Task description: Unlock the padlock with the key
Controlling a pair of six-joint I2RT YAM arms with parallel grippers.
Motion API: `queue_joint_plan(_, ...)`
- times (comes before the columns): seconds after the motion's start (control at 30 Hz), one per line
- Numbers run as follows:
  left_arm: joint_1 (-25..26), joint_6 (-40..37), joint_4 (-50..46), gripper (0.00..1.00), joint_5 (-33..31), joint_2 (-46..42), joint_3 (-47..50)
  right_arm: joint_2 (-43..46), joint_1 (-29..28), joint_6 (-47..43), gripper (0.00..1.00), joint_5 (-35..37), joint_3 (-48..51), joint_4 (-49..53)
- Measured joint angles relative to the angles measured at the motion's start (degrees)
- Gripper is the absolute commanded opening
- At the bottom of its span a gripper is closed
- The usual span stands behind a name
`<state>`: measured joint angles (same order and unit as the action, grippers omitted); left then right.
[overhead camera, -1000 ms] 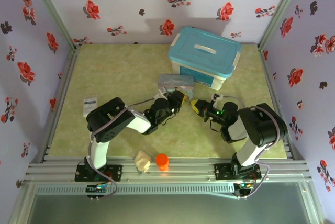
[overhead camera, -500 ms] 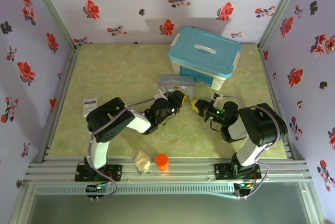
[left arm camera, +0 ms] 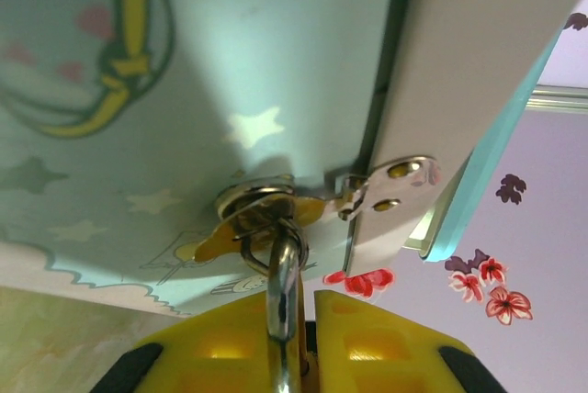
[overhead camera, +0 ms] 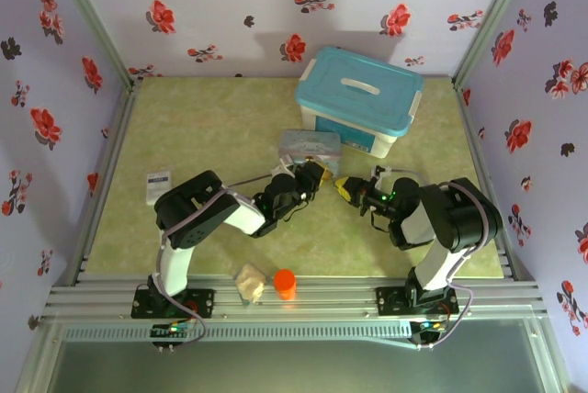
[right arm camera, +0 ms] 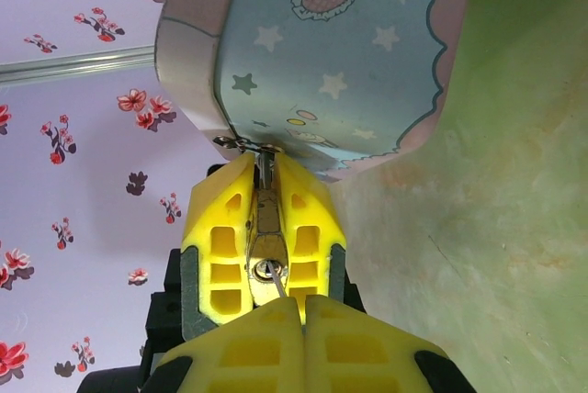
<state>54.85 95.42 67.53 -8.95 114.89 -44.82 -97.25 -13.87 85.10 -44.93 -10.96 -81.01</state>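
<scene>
The brass padlock (right arm camera: 267,246) hangs by its grey shackle (left arm camera: 283,292) from the hasp of the pale blue cartoon tin (right arm camera: 349,62). My left gripper (left arm camera: 308,320) is shut on the padlock, its yellow fingers (right arm camera: 220,237) on both sides of the body. The keyhole faces my right gripper (right arm camera: 302,306). That gripper is shut on the thin grey key (right arm camera: 276,285), whose tip sits in the keyhole. From above, the left gripper (overhead camera: 314,175) and right gripper (overhead camera: 342,185) meet tip to tip in front of the tin (overhead camera: 308,145).
A white box with a blue lid (overhead camera: 358,99) stands right behind the tin. An orange cylinder (overhead camera: 285,283) and a beige lump (overhead camera: 249,283) lie near the front edge. A white card (overhead camera: 158,182) lies at the left. Floral walls close in three sides.
</scene>
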Motion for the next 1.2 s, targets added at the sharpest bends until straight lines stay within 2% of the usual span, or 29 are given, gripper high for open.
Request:
queue_joint_plan(0.3, -0.1, -1.6, 0.9, 0.00, 1.2, 0.4, 0.4, 0.3, 0.5, 0.0, 0.00, -0.9, 0.6, 0.3)
queue_joint_plan(0.63, -0.9, -2.7, 2.4, 0.00, 4.9, 0.2, 1.5, 5.0, 0.9, 0.5, 0.00, 0.0, 3.0, 1.6)
queue_joint_plan(1.2, -1.0, -2.8, 2.4, 0.00, 5.2, 0.2, 1.6, 8.3, -0.1, 0.5, 0.00, 1.3, 5.6, 2.3)
